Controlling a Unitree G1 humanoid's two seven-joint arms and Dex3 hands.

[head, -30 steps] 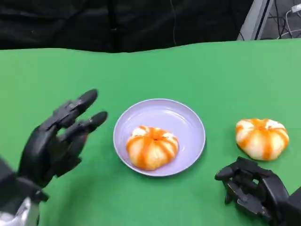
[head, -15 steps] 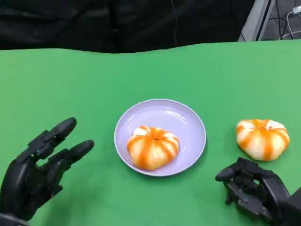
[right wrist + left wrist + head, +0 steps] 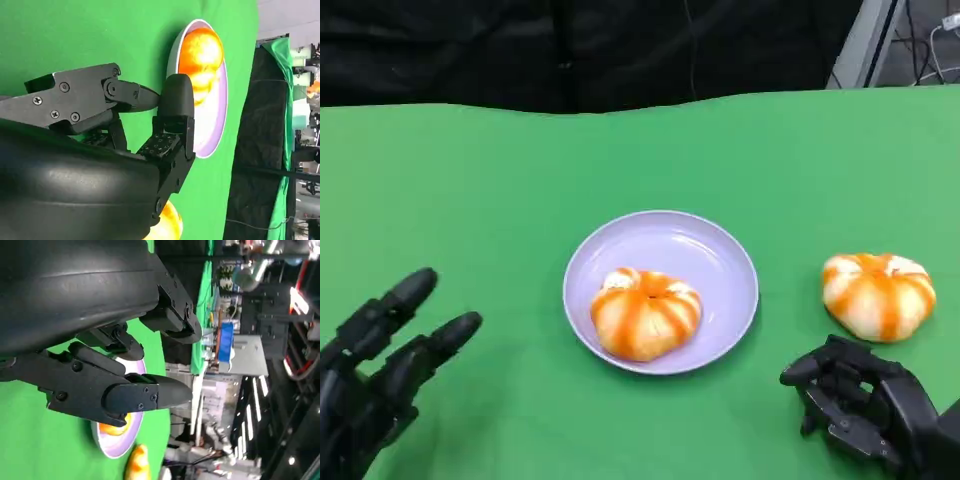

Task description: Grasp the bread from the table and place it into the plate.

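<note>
One orange-striped bread [image 3: 644, 312] lies in the lilac plate [image 3: 715, 250] at the table's middle; the plate [image 3: 212, 125] and that bread [image 3: 200, 55] also appear in the right wrist view. A second bread [image 3: 877, 293] sits on the green cloth to the right of the plate. My left hand [image 3: 375, 375] is low at the near left, fingers spread, holding nothing. My right hand [image 3: 860, 405] rests at the near right, just in front of the second bread, fingers curled in and empty. The left wrist view shows the plate [image 3: 125, 440] and the second bread [image 3: 137, 466] past my fingers [image 3: 145, 395].
A green cloth [image 3: 470, 180] covers the table, with a black backdrop behind its far edge. A grey metal post [image 3: 865, 40] and cables stand at the far right corner.
My left hand has pulled back toward me and down to the near left, away from the plate. The right hand and both breads have stayed put.
</note>
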